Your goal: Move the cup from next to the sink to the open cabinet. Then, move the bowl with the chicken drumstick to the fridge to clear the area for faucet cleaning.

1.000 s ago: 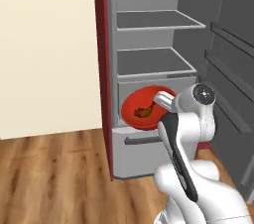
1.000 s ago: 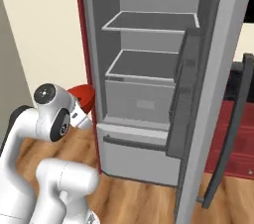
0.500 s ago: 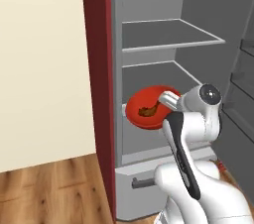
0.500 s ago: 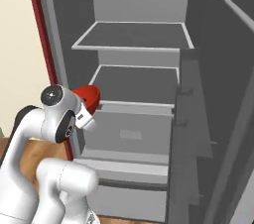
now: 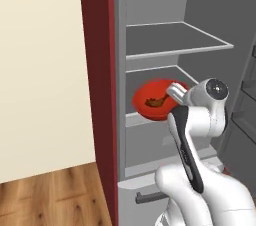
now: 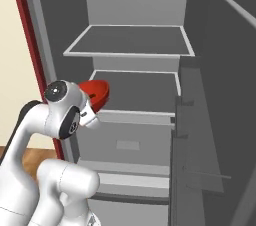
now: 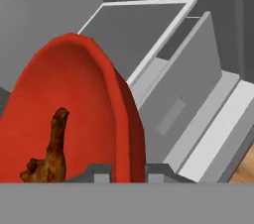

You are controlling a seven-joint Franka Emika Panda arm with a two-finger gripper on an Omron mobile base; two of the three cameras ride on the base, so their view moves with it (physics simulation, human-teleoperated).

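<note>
The gripper (image 7: 121, 171) is clamped on the rim of the red bowl (image 5: 156, 99), with the chicken drumstick (image 5: 156, 102) inside, at the front edge of the fridge's (image 6: 135, 70) middle shelf (image 6: 137, 90).

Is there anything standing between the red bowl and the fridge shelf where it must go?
Nothing visible. The bowl, held by the pincer, sits at the front edge of the lower shelf, which is bare.
</note>
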